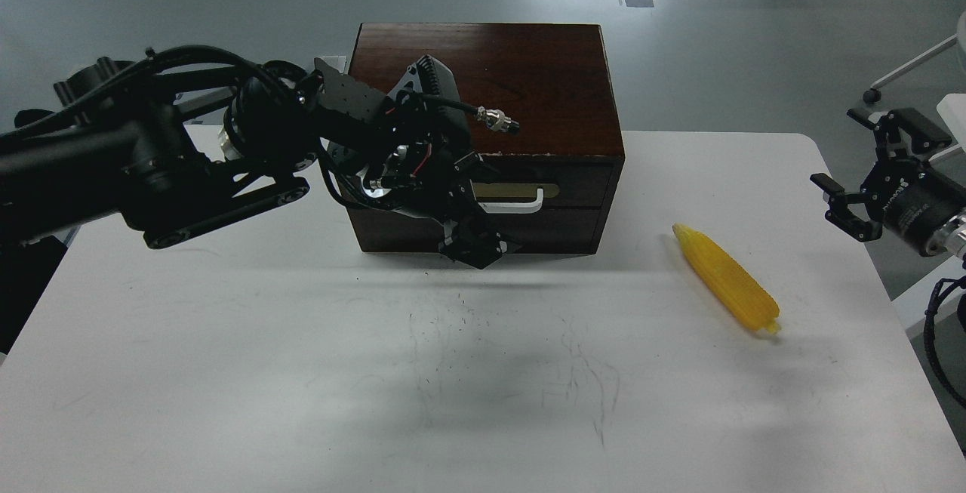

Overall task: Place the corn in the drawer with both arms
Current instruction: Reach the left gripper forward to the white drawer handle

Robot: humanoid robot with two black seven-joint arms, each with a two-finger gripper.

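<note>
The closed drawer (528,195) of the dark brown wooden box (483,85) has the left tool (472,240) at its white loop handle (521,202), grip unclear. The ribbed yellow toy corn cob (726,278) lies right of the box on the white surface (302,372); farther right, the right tool (856,168) hangs spread.

The left hand (472,240) covers the left part of the drawer (555,187) front and the left end of its handle (521,202); its fingers merge into one dark mass, so their spread cannot be told. The right arm (917,206) is cut off by the right edge. The counter (226,372) runs off the bottom edge.
</note>
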